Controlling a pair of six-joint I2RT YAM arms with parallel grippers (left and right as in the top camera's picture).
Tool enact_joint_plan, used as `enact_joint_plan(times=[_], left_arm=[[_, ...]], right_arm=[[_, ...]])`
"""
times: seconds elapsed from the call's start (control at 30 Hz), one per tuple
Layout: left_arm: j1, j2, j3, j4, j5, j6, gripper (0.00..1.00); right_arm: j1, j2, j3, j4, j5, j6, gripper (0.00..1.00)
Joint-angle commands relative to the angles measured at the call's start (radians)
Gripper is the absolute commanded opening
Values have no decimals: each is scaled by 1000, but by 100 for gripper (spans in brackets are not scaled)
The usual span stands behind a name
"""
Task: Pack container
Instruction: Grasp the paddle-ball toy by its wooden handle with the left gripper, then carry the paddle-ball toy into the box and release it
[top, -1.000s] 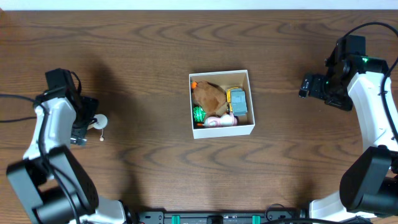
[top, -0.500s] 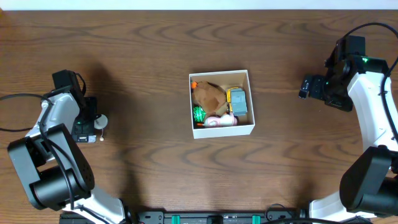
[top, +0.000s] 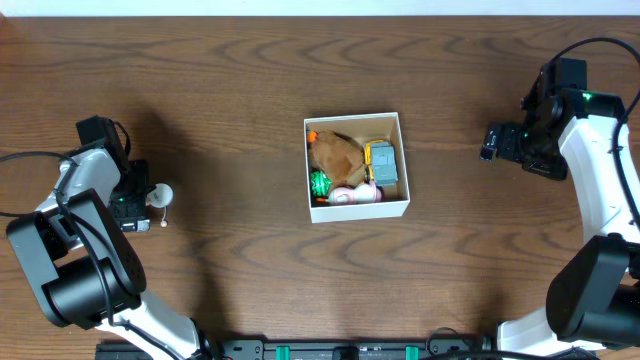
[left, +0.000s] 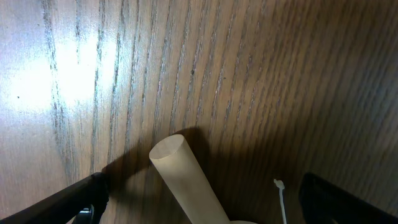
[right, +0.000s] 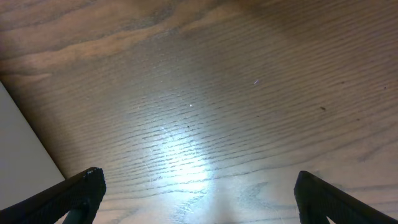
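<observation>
Noted a slight lowering of the left claw (left: 199, 190) against the earlier overhead view. Found it spread wide, straddling a cream peg (left: 180, 171) lying on the worktop (left: 261, 68), with no visible grip on it. Found the right claw (right: 198, 180) equally wide apart, holding nothing, over wood grain. Located the container (top: 362, 210) mid-worktop, well apart from both claws, with small toys (top: 337, 152) inside.

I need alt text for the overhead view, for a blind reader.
A white square container holding small toys sits at the centre of a dark wooden table. The left gripper is by a small cream object; the right arm stands far right.
</observation>
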Motion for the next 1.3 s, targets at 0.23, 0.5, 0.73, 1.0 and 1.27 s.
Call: enact_joint_plan(times=[0.23,0.5,0.73,1.0,1.27], left_arm=[[12,63,-21,6,25,-12,61],[12,63,-21,3,25,-12,34],[12,63,-21,-12,25,-4,25],[12,63,-21,-11,61,-5,6],[0,12,-1,4,105,98,6]], right_arm=[[-4,2,-5,-6,-4,-16,99],[-4,2,-5,-5,-4,-16,99],[-4,2,-5,-5,-4,-16,99],[-4,2,-5,-4,-4,-16,99],[-4,2,-5,0,-4,-23,99]])
